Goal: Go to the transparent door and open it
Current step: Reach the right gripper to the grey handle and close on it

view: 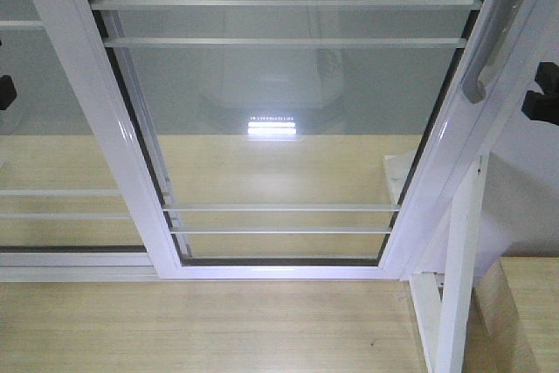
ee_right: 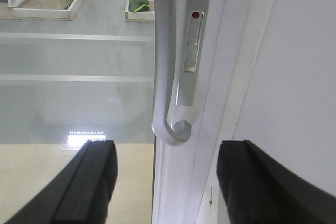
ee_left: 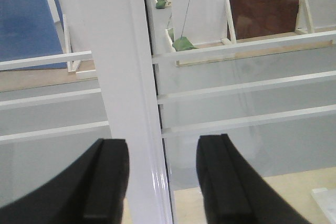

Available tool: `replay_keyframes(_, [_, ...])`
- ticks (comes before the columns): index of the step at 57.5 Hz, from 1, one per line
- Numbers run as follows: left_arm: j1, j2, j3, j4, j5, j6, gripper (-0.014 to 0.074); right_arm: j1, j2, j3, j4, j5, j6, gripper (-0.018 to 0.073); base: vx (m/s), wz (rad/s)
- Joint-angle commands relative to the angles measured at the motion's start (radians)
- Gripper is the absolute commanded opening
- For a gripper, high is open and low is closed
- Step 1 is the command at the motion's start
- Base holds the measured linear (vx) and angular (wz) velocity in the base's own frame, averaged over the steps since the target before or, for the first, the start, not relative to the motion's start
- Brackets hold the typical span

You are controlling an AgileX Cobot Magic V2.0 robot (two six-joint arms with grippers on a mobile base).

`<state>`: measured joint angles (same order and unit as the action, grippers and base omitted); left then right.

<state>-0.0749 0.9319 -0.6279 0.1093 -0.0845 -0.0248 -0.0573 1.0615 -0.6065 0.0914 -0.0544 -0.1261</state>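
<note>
Transparent door (view: 279, 128) status, front view: the panel fills the field close ahead, with its grey pull handle (view: 478, 83) on the right edge. I judge the approach still under way.

Left wrist view: my left gripper (ee_left: 164, 182) is spread wide and holds nothing. A white frame upright (ee_left: 128, 77) stands ahead between the fingers.

Right wrist view: my right gripper (ee_right: 168, 182) is spread wide and empty, lined up just below the handle's lower end. Remaining steps: reach and close on the handle, then slide the panel open.
</note>
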Motion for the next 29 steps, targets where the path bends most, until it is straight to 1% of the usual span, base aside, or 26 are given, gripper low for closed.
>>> replay_keyframes(1, [-0.005,-0.008,-0.032,-0.004,-0.083,-0.011,0.0444,-0.004,0.033,-0.037,-0.02,-0.187,-0.008,0.0494,0.0,0.0])
replay_keyframes(4, [-0.005,-0.008,-0.032,-0.004,-0.08,-0.011,0.0445,-0.004,0.066,-0.037,-0.02,-0.24,-0.008,0.0494,0.0,0.0])
replay_keyframes(9, [-0.005,-0.008,-0.032,-0.004,-0.072,-0.011,0.0445,-0.004,0.116,-0.047,-0.03,-0.281,-0.003,0.0494,0.0,0.0])
replay_keyframes(16, [-0.005,-0.002,-0.032,-0.004,-0.063,-0.011,0.0445,-0.004,0.181,-0.106,-0.03,-0.282,0.011,0.0494,0.0,0.0])
replay_keyframes(29, [-0.005,0.031,-0.031,-0.004,-0.024,-0.011,0.0445,-0.004,0.328,-0.278,-0.034,-0.276,0.011,0.0494,0.0,0.0])
